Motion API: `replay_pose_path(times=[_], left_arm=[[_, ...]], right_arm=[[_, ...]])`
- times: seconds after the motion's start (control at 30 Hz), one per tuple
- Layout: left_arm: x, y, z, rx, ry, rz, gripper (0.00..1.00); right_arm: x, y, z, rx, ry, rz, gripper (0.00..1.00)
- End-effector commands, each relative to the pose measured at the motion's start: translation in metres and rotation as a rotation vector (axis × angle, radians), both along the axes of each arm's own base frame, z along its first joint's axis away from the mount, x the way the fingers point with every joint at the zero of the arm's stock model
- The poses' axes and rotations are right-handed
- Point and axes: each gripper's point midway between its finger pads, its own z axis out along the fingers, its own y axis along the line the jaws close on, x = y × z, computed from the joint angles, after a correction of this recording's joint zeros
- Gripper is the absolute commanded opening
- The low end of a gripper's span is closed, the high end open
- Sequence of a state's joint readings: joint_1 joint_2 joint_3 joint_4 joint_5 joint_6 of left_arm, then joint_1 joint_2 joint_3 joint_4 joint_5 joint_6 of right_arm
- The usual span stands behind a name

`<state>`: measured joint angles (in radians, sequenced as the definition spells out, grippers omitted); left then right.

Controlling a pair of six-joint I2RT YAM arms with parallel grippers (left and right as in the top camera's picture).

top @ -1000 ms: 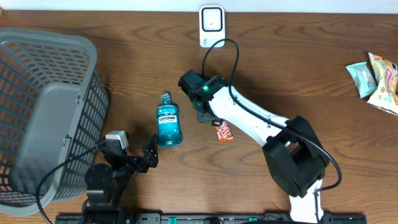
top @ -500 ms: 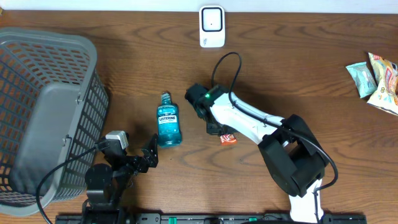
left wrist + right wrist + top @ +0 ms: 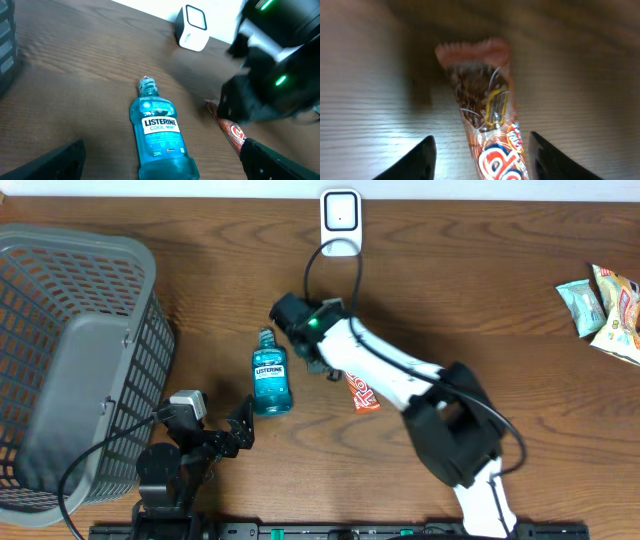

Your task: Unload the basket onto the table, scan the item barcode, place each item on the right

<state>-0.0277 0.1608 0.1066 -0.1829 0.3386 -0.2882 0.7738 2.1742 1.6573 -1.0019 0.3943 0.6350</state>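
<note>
The orange snack wrapper (image 3: pixel 360 391) lies flat on the wooden table, right of a blue Listerine bottle (image 3: pixel 270 377). In the right wrist view the wrapper (image 3: pixel 492 120) rests on the wood between the spread fingers of my right gripper (image 3: pixel 482 160), with gaps on both sides. From overhead, my right gripper (image 3: pixel 332 368) hovers open at the wrapper's upper end. The white scanner (image 3: pixel 340 222) stands at the far edge. My left gripper (image 3: pixel 240 435) sits open near the front edge, facing the bottle (image 3: pixel 157 130), nothing between its fingers.
A large grey mesh basket (image 3: pixel 70 360) fills the left side. Several snack packs (image 3: pixel 605 305) lie at the far right edge. The right arm's white links stretch diagonally from the front right toward the bottle's cap.
My right gripper went from shut and empty to open, with the wrapper still on the table. The right wrist swung left and toward the far edge. The left arm stayed still.
</note>
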Motion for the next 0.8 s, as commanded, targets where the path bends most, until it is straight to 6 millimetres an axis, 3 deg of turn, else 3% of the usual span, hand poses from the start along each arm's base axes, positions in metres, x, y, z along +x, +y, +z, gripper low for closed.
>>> replay_pose_path(times=[0.0,0.17,0.3,0.37,0.47,0.57,0.63,0.77], left_arm=[[0.0,0.0,0.003,-0.005,-0.007,-0.003,0.98],[0.0,0.0,0.003,-0.005,-0.007,-0.003,0.98],[0.0,0.0,0.003,-0.005,-0.007,-0.003,0.98],[0.0,0.0,0.003,-0.005,-0.007,-0.003,0.98],[0.0,0.0,0.003,-0.005,-0.007,-0.003,0.98],[0.0,0.0,0.003,-0.005,-0.007,-0.004,0.98],[0.0,0.0,0.003,-0.005,-0.007,-0.003,0.98],[0.0,0.0,0.003,-0.005,-0.007,-0.003,0.98]], right_arm=[[-0.002,-0.015,-0.017,-0.157,-0.007,0.053,0.49],[-0.015,-0.031,-0.039,-0.245,0.069,0.067,0.44],[-0.028,-0.054,-0.063,-0.35,0.18,0.118,0.36],[-0.04,-0.068,-0.078,-0.404,0.26,0.129,0.27],[-0.054,-0.074,-0.097,-0.435,0.372,0.197,0.03],[-0.074,-0.064,-0.114,-0.34,0.492,0.22,0.01],[-0.074,-0.06,-0.113,-0.296,0.515,0.231,0.01],[-0.069,-0.035,-0.083,-0.097,0.56,0.31,0.01]])
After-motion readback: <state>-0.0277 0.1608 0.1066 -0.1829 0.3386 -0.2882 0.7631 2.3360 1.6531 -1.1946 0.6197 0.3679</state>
